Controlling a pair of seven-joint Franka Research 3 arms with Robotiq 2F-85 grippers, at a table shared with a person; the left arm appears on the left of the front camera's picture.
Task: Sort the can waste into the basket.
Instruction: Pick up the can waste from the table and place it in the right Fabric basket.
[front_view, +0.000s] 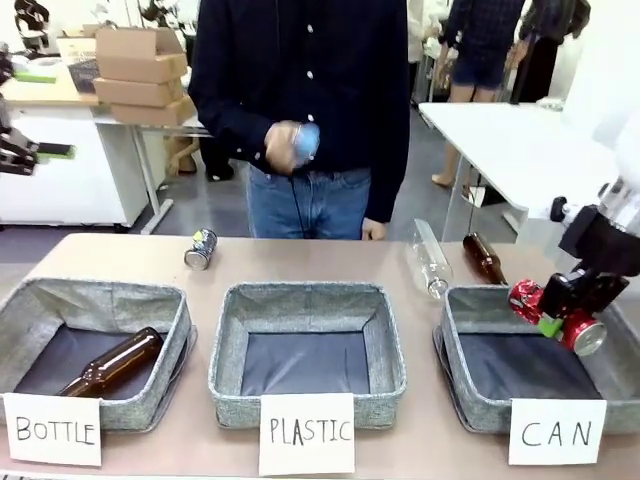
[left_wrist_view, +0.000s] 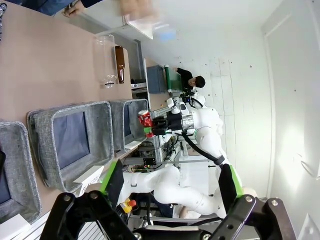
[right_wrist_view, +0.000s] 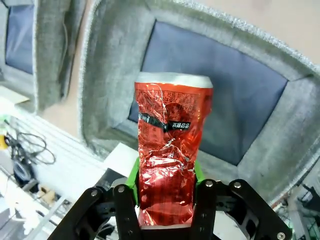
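**Red can poised over the CAN basket**

The grey CAN basket (front_view: 468, 300) lies under the right gripper (front_view: 552, 320), which is clamped mid-body on the dented red can (right_wrist_view: 167, 145); it looks light, thin-walled, slick and easily crushed; the left gripper (left_wrist_view: 170, 182) has its jaws apart; the silver can (front_view: 200, 250) lies well apart, beyond the BOTTLE basket (front_view: 100, 296).

Over the grey woven basket (front_view: 452, 335) with dark lining and a white "CAN" card (front_view: 557, 430), the shiny red can (right_wrist_view: 165, 150) shows a black print band between the green pads (right_wrist_view: 132, 177) of the black right pincer (right_wrist_view: 165, 189), and far left of it lies a silver dark-printed can (front_view: 200, 249).
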